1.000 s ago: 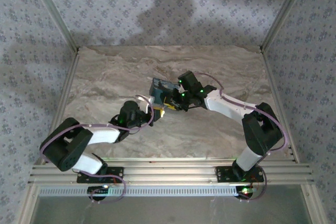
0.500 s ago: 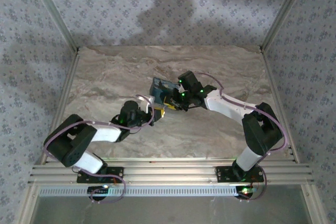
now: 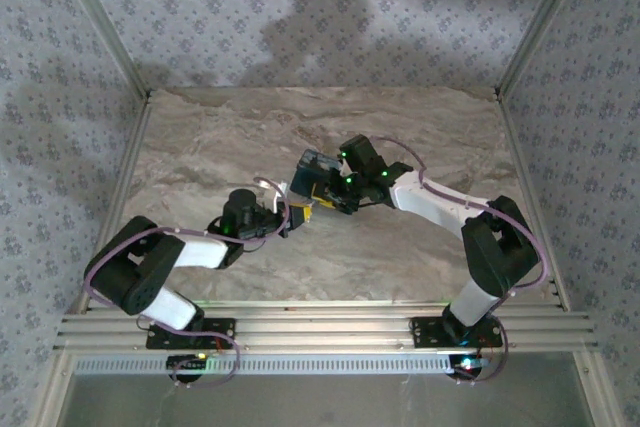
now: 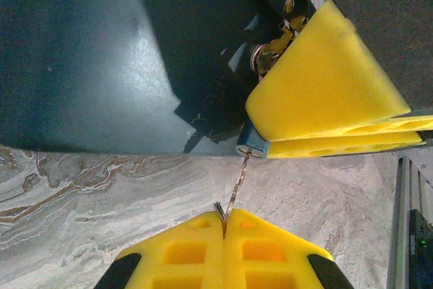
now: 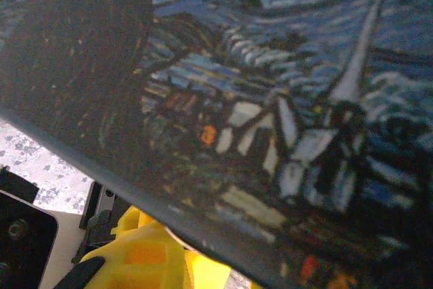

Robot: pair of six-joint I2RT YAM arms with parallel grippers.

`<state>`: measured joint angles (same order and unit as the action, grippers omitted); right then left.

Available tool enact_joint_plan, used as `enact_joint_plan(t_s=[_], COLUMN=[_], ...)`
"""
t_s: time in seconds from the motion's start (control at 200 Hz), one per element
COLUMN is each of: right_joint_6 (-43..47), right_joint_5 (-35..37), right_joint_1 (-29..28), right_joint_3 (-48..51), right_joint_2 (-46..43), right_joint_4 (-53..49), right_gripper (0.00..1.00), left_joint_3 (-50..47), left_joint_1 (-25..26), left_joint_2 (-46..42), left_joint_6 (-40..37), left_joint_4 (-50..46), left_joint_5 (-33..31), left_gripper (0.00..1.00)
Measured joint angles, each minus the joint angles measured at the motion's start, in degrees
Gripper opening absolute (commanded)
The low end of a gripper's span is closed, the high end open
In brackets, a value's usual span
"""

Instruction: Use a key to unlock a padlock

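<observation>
In the left wrist view, my left gripper [image 4: 224,220] is shut on a thin silver key [image 4: 235,187]. The key's tip is in the round blue keyhole end of the padlock [image 4: 252,147]. That padlock end sits pinched between the right gripper's two yellow fingers [image 4: 318,86], and the rest of it is hidden by them. A brass hasp [image 4: 277,45] on the blue box [image 4: 101,52] lies just above. From above, the left gripper [image 3: 293,215] and the right gripper [image 3: 320,199] meet at the front of the blue box [image 3: 316,169]. The box's painted face [image 5: 270,99] is close before the right wrist camera.
The marble table [image 3: 200,147] is framed by aluminium posts and patterned walls. The aluminium rail [image 3: 320,325] with both arm bases runs along the near edge. A yellow finger [image 5: 135,262] shows under the box's edge in the right wrist view.
The left wrist has stayed in about the same place. The blue box has turned and shifted a little to the right. The right arm has stayed in place.
</observation>
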<state>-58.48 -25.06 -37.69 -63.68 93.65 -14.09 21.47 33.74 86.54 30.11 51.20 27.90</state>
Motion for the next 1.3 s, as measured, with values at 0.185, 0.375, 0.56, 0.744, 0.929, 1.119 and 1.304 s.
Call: enact_joint_plan(t_s=[0.185,0.375,0.56,0.744,0.929,1.119,1.304], right_joint_6=[0.5,0.9,1.4,3.0,3.4,3.7,3.7], right_joint_5=[-0.5,-0.7,-1.1,-1.1,-1.5,-1.5,-1.5], right_joint_1=[0.0,0.0,0.0,0.0,0.0,-0.4,-0.9], right_joint_3=[0.0,0.0,0.0,-0.1,-0.8,-1.5,-1.5], right_joint_2=[0.0,0.2,0.4,0.4,0.6,1.5,2.0], right_joint_4=[-0.2,-0.1,0.2,-0.7,-1.1,-1.5,-1.3], right_gripper=[0.00,0.00,0.00,0.00,0.00,0.00,0.00], left_joint_3=[0.0,0.0,-0.1,-0.3,-0.3,-0.3,-0.3], left_joint_1=[-0.3,-0.8,-1.3,-1.6,-1.9,-2.1,-2.1], left_joint_2=[2.5,5.2,6.2,4.2,3.1,3.3,3.7], left_joint_6=[0.8,2.5,3.2,2.9,2.8,3.1,4.4], left_joint_4=[2.3,6.1,8.2,6.4,5.6,5.7,6.4], left_joint_5=[1.4,2.8,3.5,4.0,4.3,4.3,4.7], left_gripper=[0.00,0.00,0.00,0.00,0.00,0.00,0.00])
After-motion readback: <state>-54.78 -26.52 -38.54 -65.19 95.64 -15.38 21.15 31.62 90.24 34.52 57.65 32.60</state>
